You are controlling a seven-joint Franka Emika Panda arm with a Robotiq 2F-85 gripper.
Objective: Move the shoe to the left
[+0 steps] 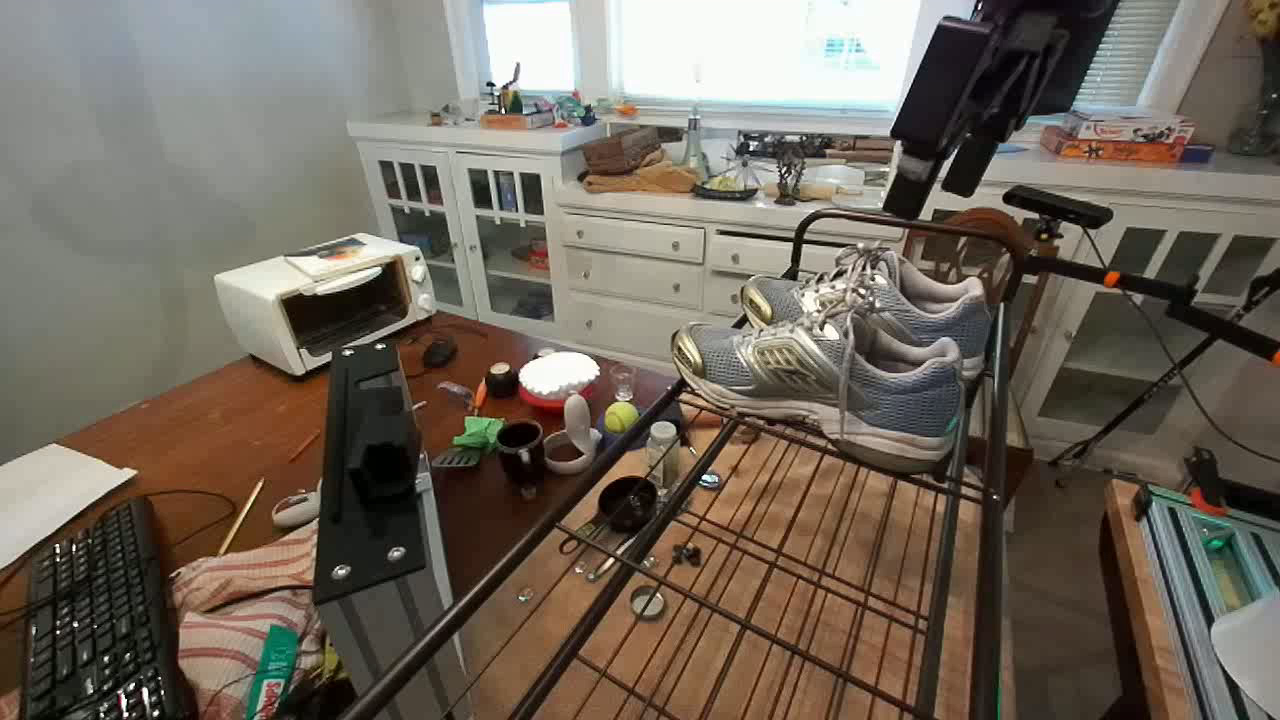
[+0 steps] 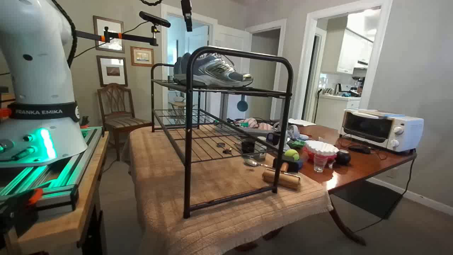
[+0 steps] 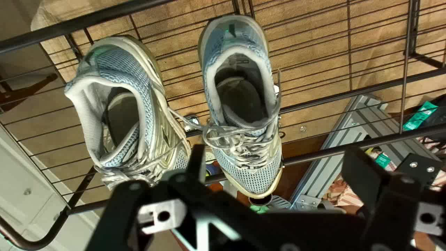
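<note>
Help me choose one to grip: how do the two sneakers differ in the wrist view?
The left-hand sneaker stands nearer the rack's curved end rail; the right-hand sneaker sits farther from it. The gripper hides the left-hand sneaker's toe tip; the right-hand sneaker's toe tip shows. Both have blue-grey mesh, pale laces and heels toward the picture's top.
</note>
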